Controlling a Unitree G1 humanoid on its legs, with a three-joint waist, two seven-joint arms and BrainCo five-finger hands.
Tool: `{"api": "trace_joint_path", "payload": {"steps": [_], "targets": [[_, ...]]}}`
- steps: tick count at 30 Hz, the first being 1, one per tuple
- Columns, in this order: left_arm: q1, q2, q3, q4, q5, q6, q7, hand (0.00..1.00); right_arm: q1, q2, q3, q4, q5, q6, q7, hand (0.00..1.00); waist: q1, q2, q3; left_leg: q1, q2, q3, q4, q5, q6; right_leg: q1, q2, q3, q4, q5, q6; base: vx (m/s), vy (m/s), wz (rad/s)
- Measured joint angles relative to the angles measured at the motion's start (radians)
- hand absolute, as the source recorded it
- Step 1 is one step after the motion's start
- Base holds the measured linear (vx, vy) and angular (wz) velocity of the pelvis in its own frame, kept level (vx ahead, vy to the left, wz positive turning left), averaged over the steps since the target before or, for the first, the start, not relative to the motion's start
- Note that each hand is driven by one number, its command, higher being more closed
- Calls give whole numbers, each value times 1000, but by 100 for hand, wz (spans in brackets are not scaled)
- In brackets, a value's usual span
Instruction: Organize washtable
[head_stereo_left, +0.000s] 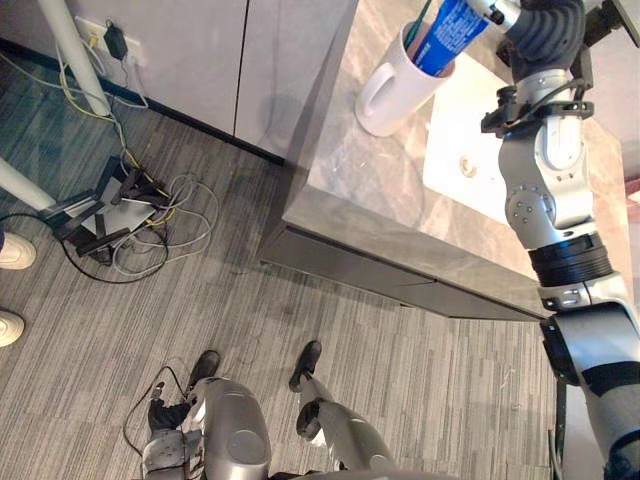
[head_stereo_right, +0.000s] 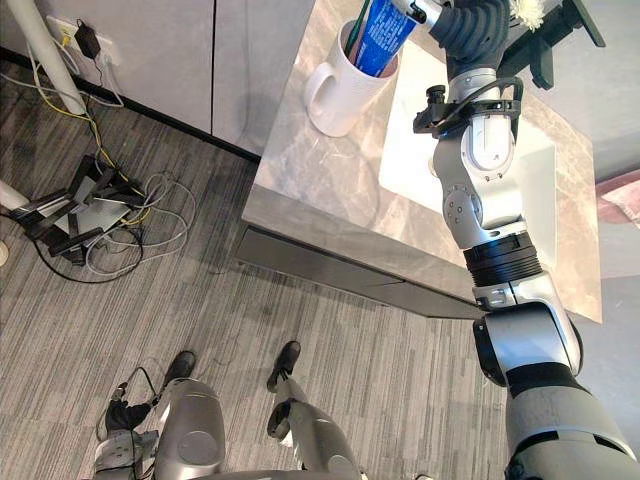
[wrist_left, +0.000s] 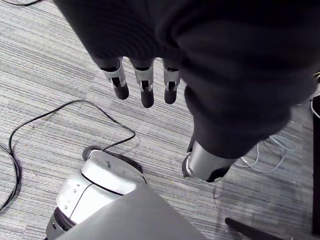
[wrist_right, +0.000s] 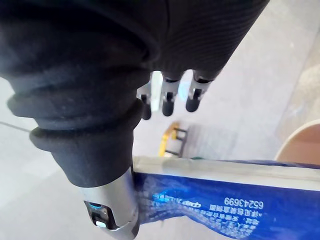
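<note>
A white mug (head_stereo_left: 395, 95) stands on the grey marble washtable (head_stereo_left: 370, 190), beside the white sink basin (head_stereo_left: 450, 150). A blue toothpaste tube (head_stereo_left: 455, 30) leans in the mug with its lower end inside, next to a thin green handle (head_stereo_right: 352, 35). My right hand (head_stereo_left: 497, 10) is at the tube's upper end. In the right wrist view its fingers (wrist_right: 170, 100) are relaxed and away from the tube (wrist_right: 215, 200), while the thumb (wrist_right: 112, 210) rests against it. My left hand (wrist_left: 145, 85) hangs open over the carpet and holds nothing.
A black faucet (head_stereo_right: 560, 30) stands behind the basin. On the carpet at the left lie a black router and tangled cables (head_stereo_left: 110, 215) by white poles (head_stereo_left: 70, 50). A person's white shoes (head_stereo_left: 12, 250) are at the left edge. Grey panels line the wall.
</note>
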Motion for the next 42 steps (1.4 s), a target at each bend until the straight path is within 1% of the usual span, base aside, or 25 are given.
{"api": "trace_joint_path", "payload": {"steps": [4, 8, 10, 11, 13, 15, 18, 19, 21, 24, 26, 28, 29, 30, 31, 32, 33, 34, 35, 36, 37, 38, 39, 40, 42], "targets": [[0, 0, 0, 0, -1, -4, 0, 0, 0, 0, -4, 1, 0, 0, 0, 0, 0, -1, 0, -4, 0, 1, 9, 0, -1, 0, 0, 1, 0, 0, 0, -28, 38, 0], [5, 6, 0, 0, -7, -5, 0, 0, -1, 0, -9, 1, 0, 0, -1, 0, -1, -11, -9, -5, 0, 11, 13, 0, -1, -4, 0, 3, 0, -2, 1, -30, 42, -6], [12, 20, 0, 0, -7, -5, -1, 0, -1, 0, -33, 1, 0, 0, -2, 0, -8, -31, -26, -9, -5, 22, 19, -2, -3, -4, -7, 2, 0, -40, 0, -8, 16, 0], [15, 26, 0, -1, -7, -5, -1, 0, -5, 0, -49, 0, 1, -1, -2, 0, -13, -37, -31, -11, -3, 21, 26, -4, -7, -4, -5, 0, 0, -46, -7, 0, 0, 0], [21, 33, 5, -1, -7, -4, 0, 0, -5, -14, -70, 0, 1, -4, -3, 0, -23, -46, -39, -12, 0, 19, 31, -6, -10, -4, -1, 0, 0, -48, -4, -6, 14, -2], [22, 33, 5, -2, -7, -4, 0, 0, -5, -45, -83, 0, 1, -5, -3, 0, -26, -47, -39, -12, -1, 20, 38, -8, -12, -2, -1, 1, 0, -54, 4, -12, 49, -4], [23, 34, 5, -2, -6, -4, 0, 0, -4, -81, -120, -1, 2, -7, -6, 0, -29, -47, -39, -11, -1, 23, 49, -11, -12, 1, -1, 3, 0, -53, 2, -6, 53, -3], [24, 34, 6, -2, -5, -4, 0, 0, -4, -87, -137, -1, 2, -9, -9, 0, -31, -47, -40, -8, -1, 25, 51, -13, -14, 4, 0, 4, 0, -43, -11, -2, 73, -5], [28, 34, 12, 0, -4, -3, 0, 0, 0, -88, -149, -2, 2, -10, -9, 0, -38, -47, -40, 5, 0, 29, 54, -17, -13, 16, 1, 10, 0, -42, -11, -3, 64, -9], [42, 34, 15, 2, -2, -2, -1, 0, 69, -96, -182, -59, 2, -13, -14, 0, -54, -45, -68, 9, 0, 46, 57, -26, -7, 17, -1, 20, 0, -62, -4, -12, 65, -12], [45, 30, 15, 9, 3, 3, -1, 0, 157, -99, -234, -104, -1, -23, -23, 0, -60, -39, -103, 19, 0, 55, 54, -27, -6, 18, -1, 25, 0, -69, -9, 22, 65, -8], [45, 15, 15, 15, 4, 6, -1, 0, 258, -99, -317, -159, -3, -31, -30, 0, -63, -21, -139, 23, 1, 56, 55, -33, -7, 23, 1, 24, 0, -60, -21, 53, 67, -2], [45, 3, 18, 21, 7, 8, -1, 0, 337, -98, -387, -212, -35, -38, -49, 0, -65, 0, -153, 37, 0, 57, 55, -38, -7, 35, 1, 25, 0, -52, -30, 59, 91, -6], [49, -16, 33, 26, 23, 12, 0, 0, 426, -91, -469, -272, -103, -46, -77, 0, -78, 24, -179, 47, -1, 62, 53, -43, -2, 41, -1, 25, 0, -52, -31, 42, 85, -9], [50, -22, 39, 32, 26, 12, 0, 0, 468, -83, -514, -301, -126, -49, -87, 0, -87, 33, -193, 51, -2, 68, 50, -45, 1, 41, -2, 27, 0, -52, -31, 20, 71, -14], [51, -28, 45, 45, 38, 13, 0, 0, 527, -64, -585, -344, -168, -51, -107, 0, -100, 47, -212, 57, -4, 76, 46, -48, 5, 43, -5, 29, 0, -53, -31, 17, 69, -15], [51, -33, 52, 61, 52, 14, 1, 0, 608, -26, -680, -398, -241, -51, -140, 0, -116, 68, -234, 68, -5, 86, 43, -52, 12, 49, -7, 32, 0, -54, -32, 21, 96, -26], [53, -48, 76, 67, 76, 15, 1, 0, 692, 27, -767, -442, -310, -56, -173, 0, -135, 88, -251, 89, -8, 97, 37, -59, 15, 62, -10, 39, 0, -61, -35, 12, 96, -25], [54, -54, 88, 70, 86, 16, 1, 0, 733, 56, -804, -460, -345, -56, -191, 0, -143, 98, -259, 96, -10, 103, 32, -60, 16, 68, -12, 43, 0, -66, -36, -8, 79, -36], [55, -59, 108, 87, 95, 16, 1, 0, 815, 119, -856, -480, -411, -55, -226, 0, -160, 114, -281, 116, -14, 122, 12, -60, 18, 71, -16, 51, -1, -90, -33, -6, 48, -51], [60, -62, 124, 103, 109, 18, 1, 0, 891, 182, -889, -482, -462, -47, -249, 0, -167, 128, -302, 143, -13, 149, -15, -57, 22, 72, -18, 54, -1, -107, -33, 8, 37, -61], [61, -62, 125, 109, 114, 19, 1, 0, 932, 213, -899, -481, -479, -44, -256, 0, -167, 132, -312, 157, -11, 159, -29, -55, 26, 74, -20, 57, -1, -118, -33, 82, 58, -90], [67, -77, 166, 134, 122, 19, 1, 0, 1165, 435, -901, -475, -573, 34, -274, 0, -192, 187, -336, 216, -9, 204, -79, -48, 31, 88, -23, 56, 0, -136, -43, 103, 59, -61], [65, -84, 167, 140, 122, 18, 1, 0, 1202, 484, -897, -468, -591, 64, -274, 0, -193, 198, -335, 227, -17, 206, -89, -48, 31, 92, -31, 54, 0, -109, -41, 102, 56, -45], [66, -104, 167, 142, 122, 18, 1, 0, 1219, 508, -883, -453, -593, 73, -273, 0, -190, 214, -337, 233, -19, 206, -92, -48, 31, 94, -33, 52, 0, -89, -40, 54, 24, 2]]}}
